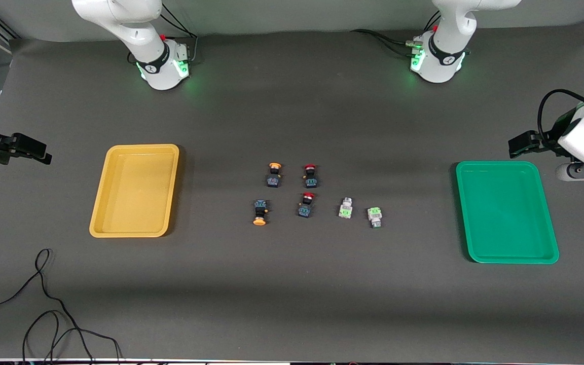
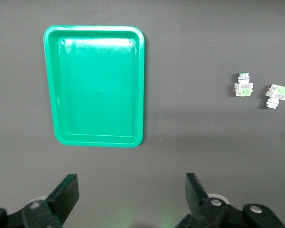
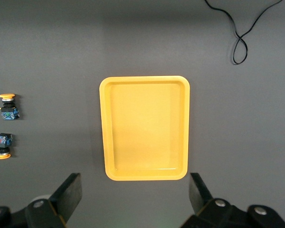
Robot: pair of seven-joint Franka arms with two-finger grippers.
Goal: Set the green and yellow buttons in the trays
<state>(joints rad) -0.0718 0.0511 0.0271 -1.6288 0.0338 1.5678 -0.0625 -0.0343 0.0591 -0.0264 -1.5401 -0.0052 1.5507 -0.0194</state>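
Note:
Two green buttons (image 1: 345,208) (image 1: 374,216) lie mid-table, toward the green tray (image 1: 497,163). Two yellow-capped buttons (image 1: 274,175) (image 1: 260,212) lie toward the yellow tray (image 1: 142,147). Both trays hold nothing. My left gripper (image 1: 518,144) hangs open and empty beside the green tray at the left arm's end of the table. The left wrist view shows it (image 2: 132,194), the green tray (image 2: 141,85) and the green buttons (image 2: 242,85) (image 2: 276,96). My right gripper (image 1: 36,150) hangs open and empty beside the yellow tray. The right wrist view shows it (image 3: 135,194), the yellow tray (image 3: 145,79) and the yellow buttons (image 3: 8,107) (image 3: 2,145).
Two red-capped switches (image 1: 311,176) (image 1: 306,205) lie between the yellow and green buttons. A loose black cable (image 1: 43,304) lies on the table nearer the front camera than the yellow tray and also shows in the right wrist view (image 3: 240,42).

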